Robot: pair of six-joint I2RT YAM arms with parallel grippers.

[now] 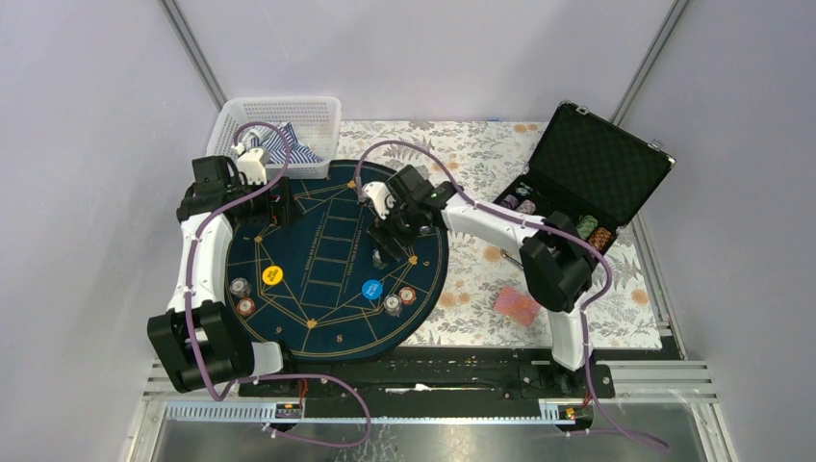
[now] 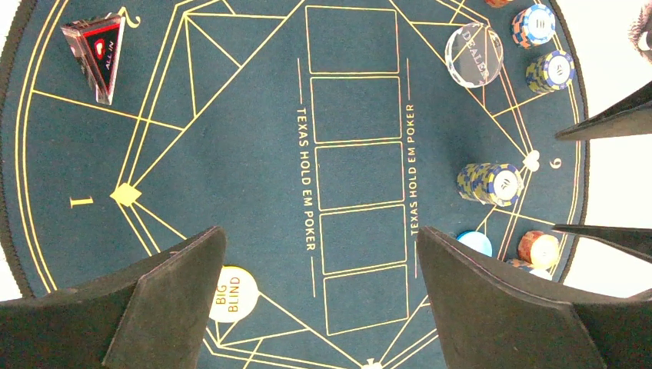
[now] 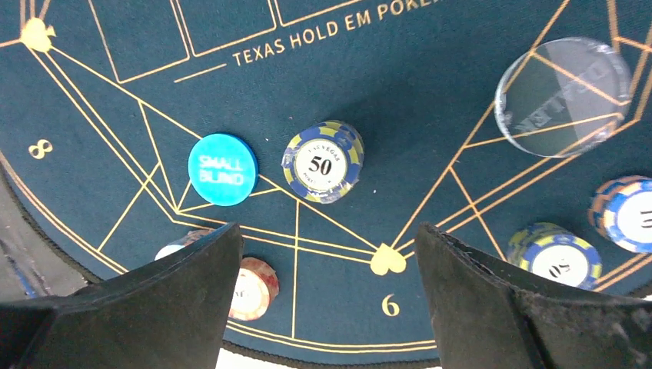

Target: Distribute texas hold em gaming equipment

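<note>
Two grippers stand with jaws apart and empty: the right gripper [image 3: 330, 234] hovers just behind the blue-and-yellow chip stack [image 3: 323, 160] beside the small blind disc [image 3: 222, 169] on the mat [image 3: 430, 100], and the red-backed cards [image 1: 517, 306] lie on its side, far from the left gripper [image 2: 321, 234]

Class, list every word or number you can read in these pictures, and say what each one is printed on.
"TEXAS HOLD EM POKER": twice on the dark blue mat.
"1", "6", "8": seat numbers on the mat.
"BIG BLIND": yellow disc.
"SMALL BLIND": blue disc.
"DEALER": clear disc.
"ALL IN": triangular marker.
"50": top of the blue-yellow chip stack.
Print on the other chips: too small to read.
</note>
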